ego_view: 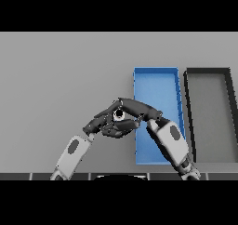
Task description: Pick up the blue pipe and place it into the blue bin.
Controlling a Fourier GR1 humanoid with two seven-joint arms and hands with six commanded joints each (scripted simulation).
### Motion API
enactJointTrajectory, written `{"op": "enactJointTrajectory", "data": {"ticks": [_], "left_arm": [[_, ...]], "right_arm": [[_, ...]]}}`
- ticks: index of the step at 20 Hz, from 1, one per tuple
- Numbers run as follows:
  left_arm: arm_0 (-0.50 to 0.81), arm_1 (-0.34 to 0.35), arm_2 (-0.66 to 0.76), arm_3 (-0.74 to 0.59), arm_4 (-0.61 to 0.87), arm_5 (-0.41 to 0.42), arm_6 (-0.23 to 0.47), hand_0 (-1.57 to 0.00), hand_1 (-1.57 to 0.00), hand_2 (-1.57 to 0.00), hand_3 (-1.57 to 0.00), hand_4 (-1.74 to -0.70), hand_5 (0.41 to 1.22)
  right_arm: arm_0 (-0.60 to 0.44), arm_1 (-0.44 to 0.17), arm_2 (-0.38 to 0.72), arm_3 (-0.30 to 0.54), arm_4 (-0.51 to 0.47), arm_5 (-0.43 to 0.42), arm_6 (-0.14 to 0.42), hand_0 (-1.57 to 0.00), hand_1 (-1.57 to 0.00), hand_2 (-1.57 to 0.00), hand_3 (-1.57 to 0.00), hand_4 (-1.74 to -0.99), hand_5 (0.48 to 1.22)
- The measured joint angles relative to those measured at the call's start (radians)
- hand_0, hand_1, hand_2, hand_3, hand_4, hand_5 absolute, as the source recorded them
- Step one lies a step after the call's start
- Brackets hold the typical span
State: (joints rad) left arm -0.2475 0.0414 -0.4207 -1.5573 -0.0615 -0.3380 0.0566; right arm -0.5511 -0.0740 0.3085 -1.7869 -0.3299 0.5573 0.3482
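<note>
Nearest the viewer, two white and grey arms rise from the lower edge of a flat grey table (56, 80) and meet near the centre. The left hand (100, 122), coming from seven o'clock, and the right hand (139, 110), coming from five o'clock, overlap with dark fingers curled together around a small round pale shape; whether this is the blue pipe cannot be told, and which fingers grip it is unclear. The hands hover at the left edge of a shallow rectangular blue bin (155, 80), which stretches away toward twelve o'clock. Just beside it, at three o'clock, lies a dark-rimmed grey rectangular bin (209, 73).
</note>
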Motion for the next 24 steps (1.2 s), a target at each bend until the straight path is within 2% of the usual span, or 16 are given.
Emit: {"op": "enactJointTrajectory", "data": {"ticks": [2,5,6,9,10,11,13,16,17,19,21,24], "left_arm": [[-0.011,0.006,0.001,0.017,-0.020,0.007,0.004,-0.04,-0.04,-0.04,-0.03,-0.94,0.495],[-0.011,-0.006,-0.011,0.024,-0.039,0.019,0.013,-0.02,-0.02,-0.02,-0.02,-0.92,0.474],[-0.004,0.000,-0.011,0.024,-0.040,0.017,0.010,-0.02,-0.01,-0.01,-0.01,-0.91,0.470],[-0.002,0.002,-0.015,0.011,-0.035,0.011,0.018,-0.01,-0.01,-0.01,-0.01,-0.91,0.450],[0.008,0.006,-0.019,0.005,-0.035,0.008,0.011,-0.01,-0.01,-0.01,0.00,-0.91,0.445],[-0.002,0.007,-0.012,0.007,-0.028,0.005,0.034,0.00,0.00,0.00,0.00,-0.91,0.441],[-0.007,0.004,-0.010,0.010,-0.024,0.004,0.049,0.00,0.00,0.00,0.00,-0.91,0.435],[0.005,0.005,-0.017,-0.005,-0.029,0.007,0.056,0.00,0.00,0.00,0.00,-0.90,0.430],[0.003,0.014,-0.011,-0.012,-0.026,0.005,0.059,0.00,0.00,0.00,0.00,-0.89,0.428],[-0.010,0.012,-0.010,-0.001,-0.034,0.006,0.071,0.00,0.00,0.00,0.00,-0.89,0.421],[0.002,0.017,-0.009,-0.006,-0.026,-0.001,0.055,0.00,0.00,0.00,0.00,-0.89,0.412],[0.001,0.029,-0.009,-0.001,-0.040,-0.001,0.039,0.00,0.00,0.00,0.00,-0.87,0.413]], "right_arm": [[-0.005,0.004,-0.020,0.013,-0.017,-0.004,-0.018,-1.57,-1.57,-1.57,-1.57,-1.741,1.220],[-0.041,0.003,-0.051,0.008,-0.149,-0.029,0.049,-1.57,-1.57,-1.57,-1.57,-1.741,1.221],[-0.062,-0.004,-0.065,-0.010,-0.216,-0.062,0.091,-1.57,-1.57,-1.57,-1.57,-1.741,1.221],[-0.167,-0.041,-0.126,-0.006,-0.360,-0.140,0.163,-1.57,-1.57,-1.57,-1.57,-1.741,1.221],[-0.202,-0.060,-0.147,-0.003,-0.403,-0.154,0.173,-1.57,-1.57,-1.57,-1.57,-1.741,1.221],[-0.253,-0.080,-0.172,0.019,-0.443,-0.154,0.181,-1.57,-1.57,-1.57,-1.57,-1.741,1.221],[-0.349,-0.110,-0.228,0.070,-0.495,-0.159,0.162,-1.57,-1.57,-1.57,-1.57,-1.741,1.221],[-0.448,-0.164,-0.313,0.166,-0.413,-0.233,0.101,-1.57,-1.57,-1.57,-1.57,-1.741,1.221],[-0.476,-0.190,-0.337,0.193,-0.385,-0.256,0.103,-1.57,-1.57,-1.57,-1.57,-1.741,1.221],[-0.530,-0.220,-0.379,0.306,-0.339,-0.268,0.108,-1.57,-1.57,-1.57,-1.57,-1.741,1.221],[-0.542,-0.248,-0.421,0.413,-0.298,-0.247,0.077,-1.57,-1.57,-1.57,-1.57,-1.741,1.221],[-0.498,-0.292,-0.455,0.488,-0.236,-0.212,0.064,-1.57,-1.57,-1.57,-1.57,-1.741,1.221]]}}
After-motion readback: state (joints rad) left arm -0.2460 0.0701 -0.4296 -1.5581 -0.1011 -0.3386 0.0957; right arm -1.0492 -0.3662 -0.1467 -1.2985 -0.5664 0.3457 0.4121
